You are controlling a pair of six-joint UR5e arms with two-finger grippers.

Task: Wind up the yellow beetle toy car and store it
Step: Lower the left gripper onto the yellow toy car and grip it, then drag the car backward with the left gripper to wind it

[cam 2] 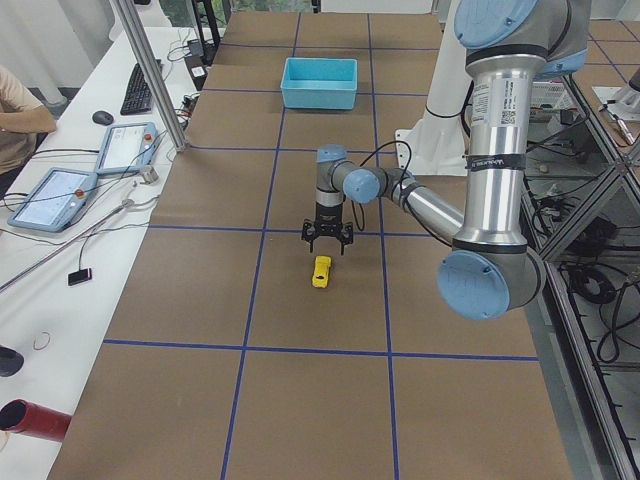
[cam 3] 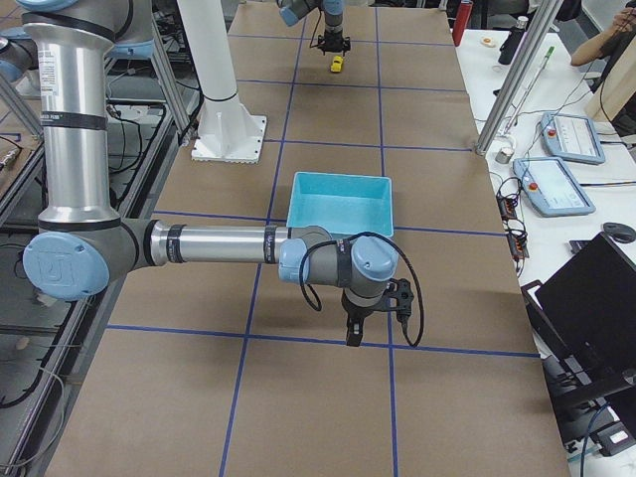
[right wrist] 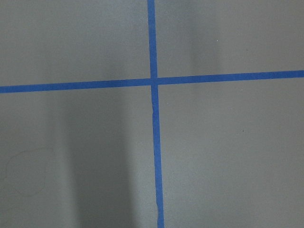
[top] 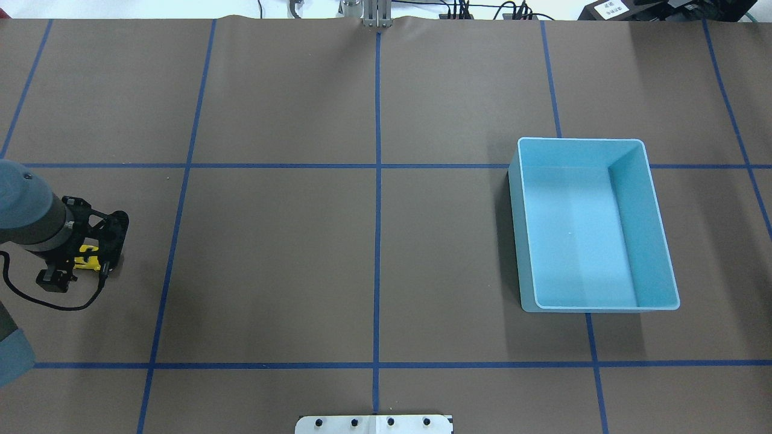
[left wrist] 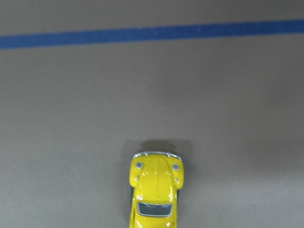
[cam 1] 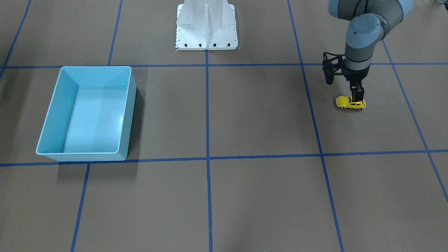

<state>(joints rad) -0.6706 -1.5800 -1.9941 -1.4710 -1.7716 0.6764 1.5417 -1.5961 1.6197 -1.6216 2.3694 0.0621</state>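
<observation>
The yellow beetle toy car [cam 1: 344, 102] stands on its wheels on the brown table, on the robot's left side. It also shows in the overhead view [top: 87, 258], the exterior left view [cam 2: 321, 272] and the left wrist view [left wrist: 155, 190], nose pointing away from the camera. My left gripper [cam 1: 357, 98] points down at a slant over the car's rear half, with its fingers low at the car; it looks open. My right gripper [cam 3: 354, 338] hangs low over the table in front of the blue bin; it is open.
The blue bin [cam 1: 130, 115] stands with nothing in it on the robot's right side, far from the car; it also shows in the overhead view [top: 522, 241]. The white robot base [cam 1: 206, 28] is at the table's robot edge. Blue tape lines grid the table.
</observation>
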